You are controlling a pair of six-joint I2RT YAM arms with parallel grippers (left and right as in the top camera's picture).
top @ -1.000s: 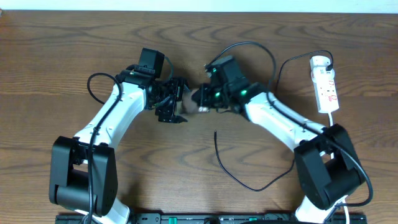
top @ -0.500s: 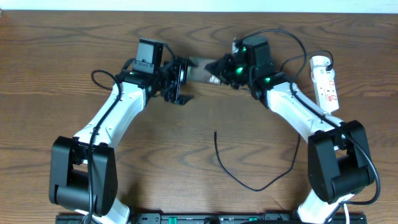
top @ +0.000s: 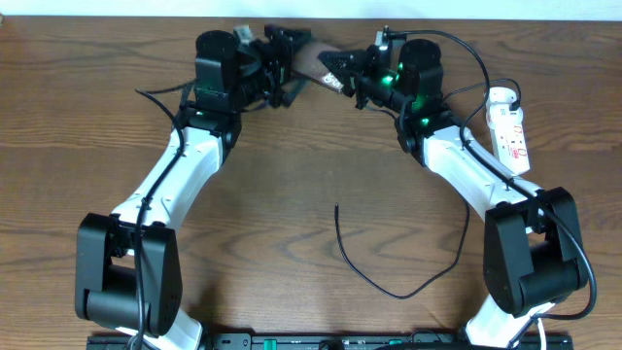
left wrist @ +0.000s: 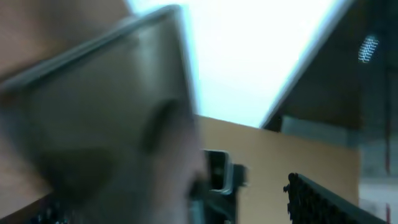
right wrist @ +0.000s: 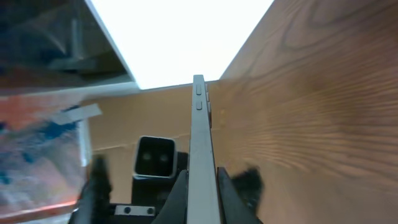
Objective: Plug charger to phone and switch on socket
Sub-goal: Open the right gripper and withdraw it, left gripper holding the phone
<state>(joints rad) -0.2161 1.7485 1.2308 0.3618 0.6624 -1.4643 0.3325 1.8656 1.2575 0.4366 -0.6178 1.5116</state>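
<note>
– Between the two grippers, what sits there?
– The phone (top: pixel 313 60), near the far edge of the table (top: pixel 78 126). The left gripper (top: pixel 284 58) is at one end of it and the right gripper (top: pixel 352 76) at the other.
– Is the right one holding it?
– Yes. Its wrist view shows the phone edge-on, running straight out ahead between the fingers (right wrist: pixel 179 194), which press against both flat faces.
– And the left?
– Its wrist view is a blur, with a grey slab filling the near left of it. From overhead its fingers sit at the phone's end, but they are open, not clamped.
– Where is the charger?
– It lies loose on the table, well apart from both grippers on the robot's side of them. The charger (top: pixel 374 277) curls there, and its plug (top: pixel 336 207) end points back up toward the grippers, clear of the phone.
– The socket?
– The socket (top: pixel 510 131) lies flat off the right gripper's outer side, well apart from both grippers.
</note>
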